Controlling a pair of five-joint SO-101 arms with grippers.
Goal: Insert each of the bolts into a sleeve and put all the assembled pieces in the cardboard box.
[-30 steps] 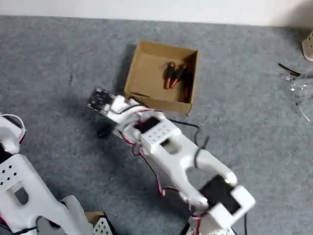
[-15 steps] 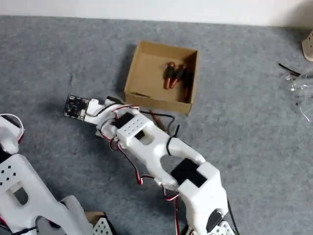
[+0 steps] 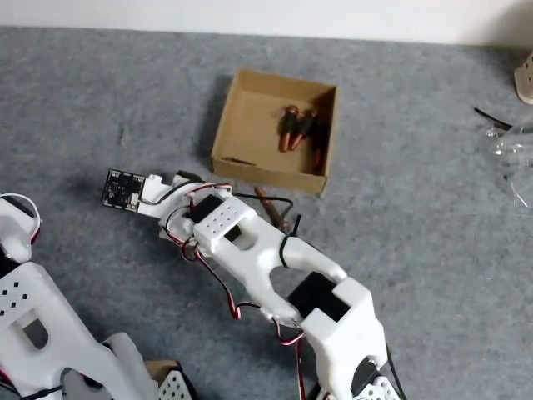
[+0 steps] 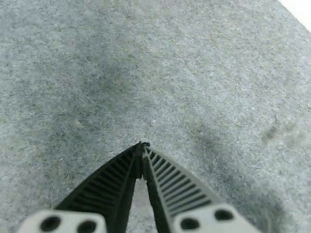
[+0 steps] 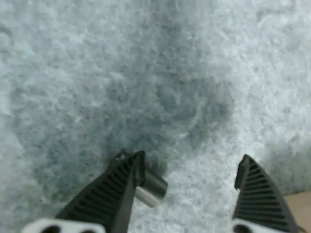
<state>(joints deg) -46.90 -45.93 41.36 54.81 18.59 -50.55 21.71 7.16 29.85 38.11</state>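
**Q:** Which element is moving in the high view?

**A:** The right arm is swinging toward 9 o'clock. Its wrist board is drawing away from the near left corner of the cardboard box. Most of the sweep falls in the first half-second, and the motion is now slowing.

**Q:** Is anything else changing?

**A:** The shoulder block is also shifting toward 9 o'clock. A brown rod-shaped piece, at the box's 6 o'clock side, is coming into sight from beneath the forearm.

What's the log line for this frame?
right gripper: open, metal cylinder beside one finger | left gripper: shut, over carpet | cardboard box: assembled pieces inside
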